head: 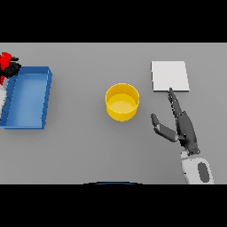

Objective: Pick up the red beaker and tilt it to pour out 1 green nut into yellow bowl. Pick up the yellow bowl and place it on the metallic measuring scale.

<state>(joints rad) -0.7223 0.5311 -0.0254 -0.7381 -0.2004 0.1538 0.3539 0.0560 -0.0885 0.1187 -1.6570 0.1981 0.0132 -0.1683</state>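
- The right hand (184,128) lies over the grey table (80,146) at the right of the head view, its white forearm coming up from the lower edge. Its fingers are straight and held close together, pointing up and slightly left, while the thumb sticks out to the left, well away from them. It holds nothing.
- The fingertips (170,93) of that hand reach the lower edge of the metallic measuring scale (170,75), a pale flat square plate; whether they touch it or only overlap it in the view cannot be told.
- The yellow bowl (122,102) stands upright near the middle of the table, left of the right hand and clear of its thumb, below and left of the scale. Its inside looks plain yellow; no nut can be made out in it.
- The left hand (11,68) shows only as a dark shape at the far left edge, just above the upper left corner of the blue tray (48,93). Most of it is cut off by the frame, and how its fingers stand cannot be told.
- The red beaker (5,60) appears as a small red patch right against that dark hand, at the picture's left edge. It is largely cut off, so its tilt and contents are hidden, and whether the hand grips it is unclear.
- The blue tray sits at the left, well apart from the bowl; a sliver of something pale shows along its left wall.
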